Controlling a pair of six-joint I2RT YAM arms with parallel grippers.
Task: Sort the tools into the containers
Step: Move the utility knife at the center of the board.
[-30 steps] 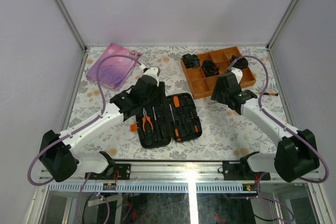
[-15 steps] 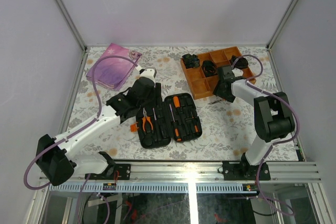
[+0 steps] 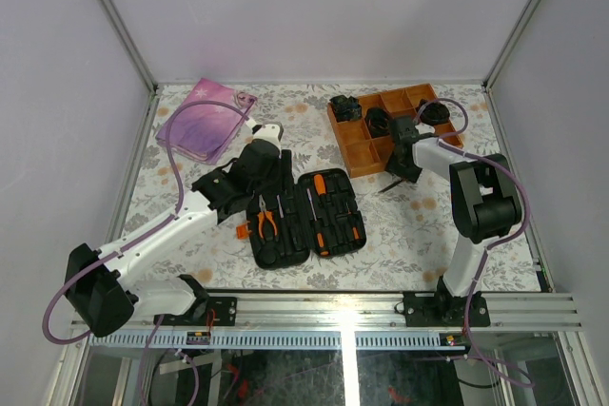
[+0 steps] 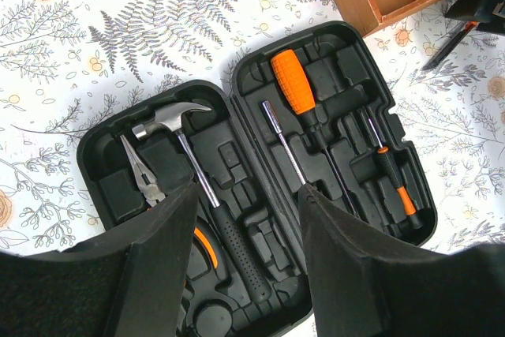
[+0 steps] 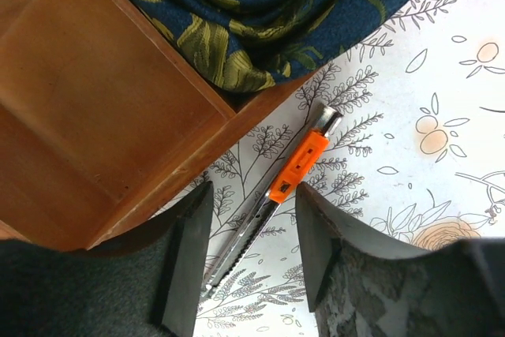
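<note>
Orange and black mark the tools in the overhead view: an open tool case (image 3: 306,216) lies on the flower-print table (image 3: 419,225), several tools already seated in its slots. The left arm reaches forward, elbow bent, its left gripper (image 3: 262,170) over the case's far left corner. The right arm is folded back sharply, its right gripper (image 3: 402,166) pointing down at the near wall of a wooden tray (image 3: 354,154). A utility knife (image 3: 391,185) lies loose on the table just beside that tray, apart from the case.

Left wrist view: the fingers (image 4: 158,266) stand wide apart, holding nothing, above the case. A hammer (image 4: 177,128), pliers (image 4: 140,170) and an orange-handled screwdriver (image 4: 293,84) rest in their slots.

Right wrist view: this gripper's fingers are spread and straddle the knife without visibly touching it. The knife lies at a slant, its grey end close to the tray wall. Rolled dark fabric (image 5: 268,5) fills the compartment above.

Judged from this, the step in hand is picking up the knife. The next move calls for lowering, closing across its slim body, lifting clear of the tray wall, then carrying it to a free slot in the case.
</note>
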